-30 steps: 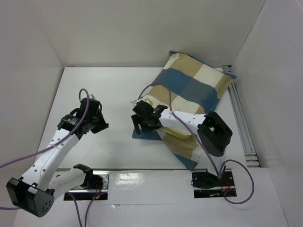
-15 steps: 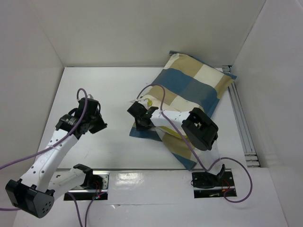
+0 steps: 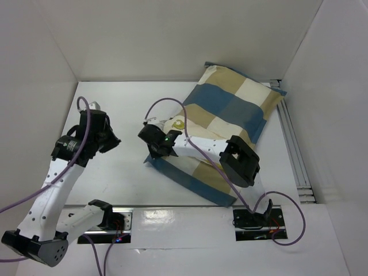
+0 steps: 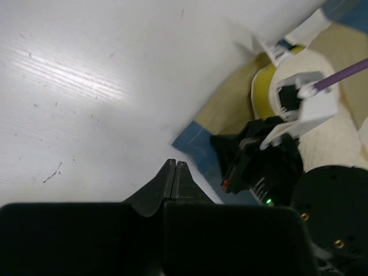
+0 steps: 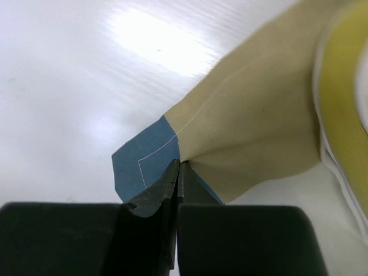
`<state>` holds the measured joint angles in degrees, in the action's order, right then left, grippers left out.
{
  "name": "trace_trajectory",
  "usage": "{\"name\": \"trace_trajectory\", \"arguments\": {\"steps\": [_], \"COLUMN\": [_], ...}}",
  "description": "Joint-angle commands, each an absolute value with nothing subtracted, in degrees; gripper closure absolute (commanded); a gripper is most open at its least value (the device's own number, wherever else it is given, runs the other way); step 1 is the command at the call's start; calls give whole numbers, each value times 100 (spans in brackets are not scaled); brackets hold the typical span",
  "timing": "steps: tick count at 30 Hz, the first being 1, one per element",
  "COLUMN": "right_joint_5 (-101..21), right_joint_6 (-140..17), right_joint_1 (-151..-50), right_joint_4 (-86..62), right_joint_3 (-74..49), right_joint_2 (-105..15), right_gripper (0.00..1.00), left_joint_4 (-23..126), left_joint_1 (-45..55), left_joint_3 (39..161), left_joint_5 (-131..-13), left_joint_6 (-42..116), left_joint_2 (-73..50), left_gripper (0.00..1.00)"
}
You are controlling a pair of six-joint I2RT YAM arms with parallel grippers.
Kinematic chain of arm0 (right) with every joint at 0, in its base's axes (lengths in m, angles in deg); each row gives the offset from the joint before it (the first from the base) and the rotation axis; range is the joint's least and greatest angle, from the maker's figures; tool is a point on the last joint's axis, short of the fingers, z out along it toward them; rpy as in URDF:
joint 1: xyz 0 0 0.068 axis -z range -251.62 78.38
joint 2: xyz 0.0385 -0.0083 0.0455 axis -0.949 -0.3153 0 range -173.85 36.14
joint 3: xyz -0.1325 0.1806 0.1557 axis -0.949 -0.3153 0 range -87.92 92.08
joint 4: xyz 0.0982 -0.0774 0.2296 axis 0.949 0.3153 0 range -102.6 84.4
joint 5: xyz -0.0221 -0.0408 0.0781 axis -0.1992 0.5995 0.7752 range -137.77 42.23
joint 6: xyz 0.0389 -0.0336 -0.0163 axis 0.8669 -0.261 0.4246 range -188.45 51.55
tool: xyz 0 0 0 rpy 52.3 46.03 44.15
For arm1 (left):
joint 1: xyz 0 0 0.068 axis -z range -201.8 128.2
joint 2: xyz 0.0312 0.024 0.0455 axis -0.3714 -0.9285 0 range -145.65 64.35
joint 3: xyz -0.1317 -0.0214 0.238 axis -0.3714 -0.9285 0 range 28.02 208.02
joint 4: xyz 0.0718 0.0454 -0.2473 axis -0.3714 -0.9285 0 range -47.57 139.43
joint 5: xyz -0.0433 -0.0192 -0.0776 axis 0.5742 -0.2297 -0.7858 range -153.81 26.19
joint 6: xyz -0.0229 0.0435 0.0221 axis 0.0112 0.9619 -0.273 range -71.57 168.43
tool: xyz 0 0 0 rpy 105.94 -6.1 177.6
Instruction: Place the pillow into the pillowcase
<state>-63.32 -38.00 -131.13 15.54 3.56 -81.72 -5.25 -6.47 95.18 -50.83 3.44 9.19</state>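
Observation:
The checked pillowcase (image 3: pixel 236 103) lies at the right of the table, its open end toward the middle. The cream pillow (image 3: pixel 179 125) with a yellow emblem pokes out of that open end. My right gripper (image 3: pixel 150 150) is shut on the pillowcase's lower front corner. In the right wrist view the fingertips (image 5: pixel 179 167) pinch the blue and tan hem (image 5: pixel 146 164), with the pillow's yellow piping (image 5: pixel 339 86) at the right. My left gripper (image 3: pixel 115 138) hangs shut and empty to the left of the case. Its closed tips (image 4: pixel 174 165) point at the blue corner (image 4: pixel 198 146).
White walls enclose the table on three sides. An aluminium rail (image 3: pixel 294 144) runs along the right edge. Purple cables (image 3: pixel 167 102) loop over both arms. The arm bases (image 3: pixel 253 221) sit at the near edge.
My right gripper closed on the pillowcase's corner and drew it left, spreading the fabric. My left arm drew back to the left, still shut.

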Motion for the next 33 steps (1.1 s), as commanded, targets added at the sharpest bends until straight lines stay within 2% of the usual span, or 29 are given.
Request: {"name": "trace_trajectory", "arguments": {"steps": [1, 7, 11, 12, 13, 14, 16, 17, 19, 20, 21, 22, 25, 30, 31, 33], "right_joint_5": [-5675, -4523, -4092, -4091, -4143, -4309, -5158, -5390, -5759, -6283, -6576, -6866, -7509, -7125, -7002, -6581], "right_joint_6": [-4146, -4147, -4445, -4550, -4734, -4788, -4693, -4588, -4020, -3711, -3377, -3000, -1768, -914, -913, -1052], "right_joint_1": [-13516, -14280, -14334, -14334, -14334, -14264, -14203, -14063, -13773, -13441, -13246, -13044, -12235, -11427, -11355, -11241], "right_joint_4": [1579, 1412, 1437, 1577, 1805, 2155, 2325, 2430, 2553, 2667, 2973, 3133, 3687, 3557, 3356, 3004], "right_joint_3": [884, 1069, 1069, 1069, 1139, 1070, 467, 210, -317, -798, -1029, -1266, -2233, -3647, -3807, -4176], "right_joint_2": [-8180, -8523, -8322, -8243, -8051, -7892, -7123, -6812, -5910, -5608, -5318, -5019, -3947, -2663, -2591, -2591], "right_gripper": [100, 100, 100, 94, 70, 27, 15, 13, 13, 16, 21, 30, 30, 23, 23, 25], "left_joint_4": [-813, -963, -902, -824, -753, -570, -349, -218, 187, 345, 511, 835, 1312, 1664, 1717, 1770], "left_joint_1": [-800, -994, -994, -994, -1046, -1046, -1046, -1046, -977, -924, -845, -775, -414, 263, 350, 623], "left_joint_3": [10148, 10879, 10879, 10731, 10669, 10599, 10406, 10326, 10185, 10081, 10019, 9966, 9772, 9790, 9789, 9719], "left_joint_5": [-4790, -4842, -4965, -5026, -5105, -5184, -5693, -5956, -6553, -6730, -6845, -6986, -7057, -7048, -7109, -7207], "left_joint_6": [677, 914, 985, 985, 1037, 1107, 1247, 1448, 1512, 1677, 1679, 1679, 1749, 1592, 1539, 1433], "left_joint_2": [924, 924, 749, 687, 608, 442, 204, 73, -393, -560, -727, -894, -1693, -3011, -3101, -3224], "left_gripper": [100, 100, 100, 95, 92, 89, 77, 53, 35, 27, 25, 21, 19, 22, 24, 44]}}
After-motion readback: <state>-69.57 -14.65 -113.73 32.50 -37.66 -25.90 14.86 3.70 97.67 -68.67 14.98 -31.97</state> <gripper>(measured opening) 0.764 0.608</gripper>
